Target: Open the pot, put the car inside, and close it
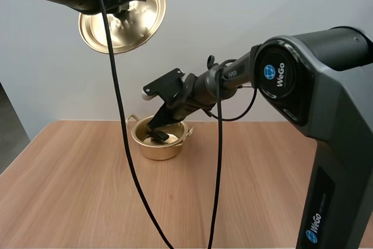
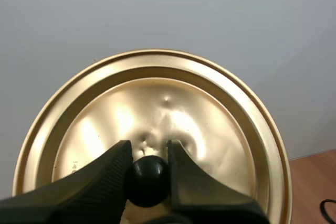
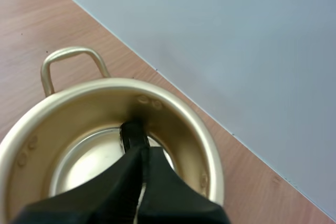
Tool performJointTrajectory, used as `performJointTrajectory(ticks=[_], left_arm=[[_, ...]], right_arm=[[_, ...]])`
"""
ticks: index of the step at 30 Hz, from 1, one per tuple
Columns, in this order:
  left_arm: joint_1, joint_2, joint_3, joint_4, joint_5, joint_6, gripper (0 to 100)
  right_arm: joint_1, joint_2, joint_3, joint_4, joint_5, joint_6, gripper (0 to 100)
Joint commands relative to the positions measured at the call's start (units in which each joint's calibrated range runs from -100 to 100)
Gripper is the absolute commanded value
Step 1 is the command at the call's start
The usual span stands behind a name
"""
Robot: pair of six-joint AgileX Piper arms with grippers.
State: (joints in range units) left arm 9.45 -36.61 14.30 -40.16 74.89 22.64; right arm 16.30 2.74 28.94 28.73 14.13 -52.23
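Observation:
The golden lid (image 1: 122, 13) hangs high above the table's left side, its top facing the camera. My left gripper (image 1: 125, 5) is shut on the lid's black knob (image 2: 148, 179), with the lid (image 2: 157, 103) behind the tips of my left gripper (image 2: 148, 153). The golden pot (image 1: 175, 145) stands open at the back middle of the table. My right gripper (image 1: 157, 131) reaches down into it. Seen from the right wrist, a small dark car (image 3: 132, 132) lies on the floor of the pot (image 3: 207, 150), below the tips of my right gripper. The car (image 1: 158, 138) shows as a dark shape inside the pot.
The wooden table (image 1: 87, 190) spreads out in front of the pot and to both sides. A pale wall stands right behind the pot. The right arm's large base (image 1: 326, 144) fills the right side.

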Motion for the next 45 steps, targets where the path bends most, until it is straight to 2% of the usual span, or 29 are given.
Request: performJointTrajectory(ticks=[1,6,10,15,18,20,27,38,42,45], left_arm=[[0.02,1.18,0.3,-0.01,0.5,1.05,0],[-0.4,7.72,3.49,0.63,5.8,4.38,0],[-3.39,17.97,5.62,5.55,7.65,5.41,0],[-7.14,30.43,5.73,6.54,3.35,6.67,0],[-8.81,35.47,5.73,8.35,-0.82,6.67,0],[-9.44,38.19,5.73,10.04,-2.03,6.57,0],[-9.51,44.14,5.73,12.82,-8.71,6.74,0],[-9.51,47.86,5.73,8.35,-14.76,12.93,0],[-9.51,49.52,5.73,7.54,-13.23,15.23,0],[-9.51,50.25,6.2,4.52,-12.7,18.11,11]], right_arm=[[-2.53,-4.89,0.09,-0.02,4.6,1.78,0],[-11.31,-14.86,0.09,-0.21,15.71,5.61,0],[-18.16,-22.03,0.21,0.4,24.97,6.51,0],[-22.82,-31.32,2.98,1.06,29.71,6.41,0],[-23.69,-36.83,4.88,1.06,31.51,6.41,0],[-23.69,-39.87,6.29,0.78,31.51,6.41,0],[-23.69,-47.43,8.48,0.14,33.54,6.41,0],[-23.69,-48.87,8.48,0.72,34.51,6.41,0],[-23.69,-48.87,8.48,1.12,34.82,6.41,0],[-23.69,-48.87,8.48,1.12,34.82,6.41,0]])
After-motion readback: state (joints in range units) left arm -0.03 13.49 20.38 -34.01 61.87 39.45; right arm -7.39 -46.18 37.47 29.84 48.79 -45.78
